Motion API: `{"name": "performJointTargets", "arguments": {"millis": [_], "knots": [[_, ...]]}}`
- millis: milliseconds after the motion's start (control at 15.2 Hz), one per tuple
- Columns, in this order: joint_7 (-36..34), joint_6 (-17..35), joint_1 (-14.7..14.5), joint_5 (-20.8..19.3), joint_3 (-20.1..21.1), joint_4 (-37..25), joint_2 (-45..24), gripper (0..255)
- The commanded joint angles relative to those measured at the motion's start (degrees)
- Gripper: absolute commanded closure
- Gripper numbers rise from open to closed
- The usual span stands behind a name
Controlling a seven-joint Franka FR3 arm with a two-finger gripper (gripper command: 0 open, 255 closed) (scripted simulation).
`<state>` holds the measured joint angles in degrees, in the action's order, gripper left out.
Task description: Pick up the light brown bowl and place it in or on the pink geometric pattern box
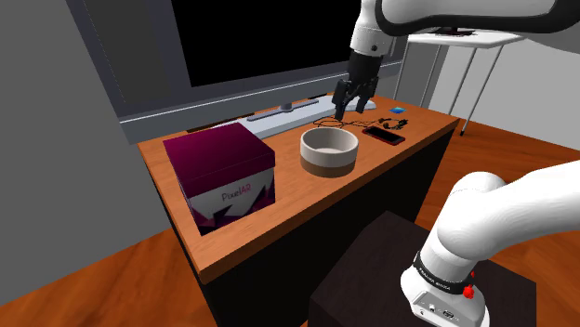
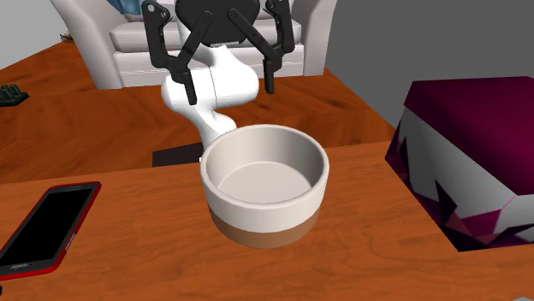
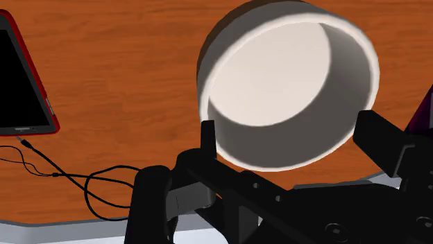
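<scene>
The bowl (image 1: pixel 329 149) (image 2: pixel 267 184) (image 3: pixel 291 83) is white with a light brown band round its base. It stands upright and empty on the wooden desk (image 1: pixel 279 218). The box (image 1: pixel 220 172) (image 2: pixel 471 162), magenta on top with white and dark pink jagged sides, stands apart from the bowl toward the shoulder view's left. My gripper (image 1: pixel 351 104) (image 2: pixel 229 85) (image 3: pixel 295 138) hangs open above the desk, just behind the bowl's far rim and clear of it. Its fingers (image 3: pixel 208 135) stand wide apart with nothing held.
A red-edged black phone (image 1: pixel 384 135) (image 2: pixel 47 227) (image 3: pixel 21 83) lies near the bowl, with a thin black cable (image 1: pixel 339 123) (image 3: pixel 69 173) coiled beside it. A small blue item (image 1: pixel 400 110) and a grey bar (image 1: pixel 279 111) sit by the desk's back edge, under a black screen.
</scene>
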<state>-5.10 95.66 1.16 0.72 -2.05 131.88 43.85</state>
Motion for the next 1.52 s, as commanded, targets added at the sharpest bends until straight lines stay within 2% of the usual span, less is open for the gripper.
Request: {"name": "performJointTargets", "arguments": {"millis": [0, 462, 924, 1452], "knots": [[0.0, 0.0, 0.0, 0.0, 0.0, 0.0, 0.0, 0], [8.74, 7.66, 0.58, -4.79, -4.56, 4.15, -6.92, 0], [8.69, 13.19, 0.69, -5.02, -4.88, 9.19, -7.42, 0], [8.69, 13.66, 0.7, -5.04, -4.91, 9.58, -7.49, 0]]}}
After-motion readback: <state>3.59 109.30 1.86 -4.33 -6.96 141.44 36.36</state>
